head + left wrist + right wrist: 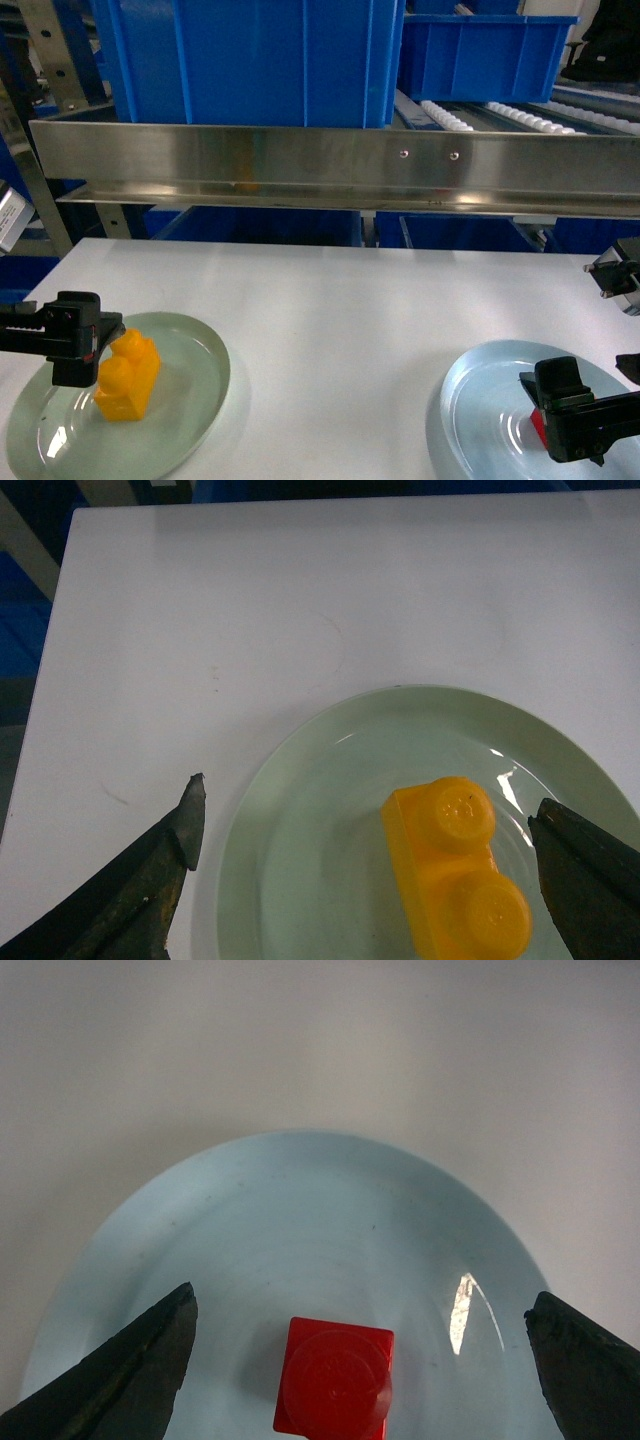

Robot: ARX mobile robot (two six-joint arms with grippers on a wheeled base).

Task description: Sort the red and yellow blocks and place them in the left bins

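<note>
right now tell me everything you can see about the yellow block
The yellow block is an orange-yellow, glossy plastic-looking brick, longer than wide, with two round studs on top. It stands studs-up on a pale green translucent plate at the white table's left side, untouched. The left claw is open above it, its fingers spread to either side without contact.

No readable text, label, brand, number or sign showing in any view. Yellow block (455, 875) studs carrying faint embossed marks, too blurred to read. Red block (335, 1377) stud likewise showing faint raised marking, illegible. Blue crates (250, 60) and steel rail (330, 160) showing no lettering. Plates and tabletop bearing no print.
</note>
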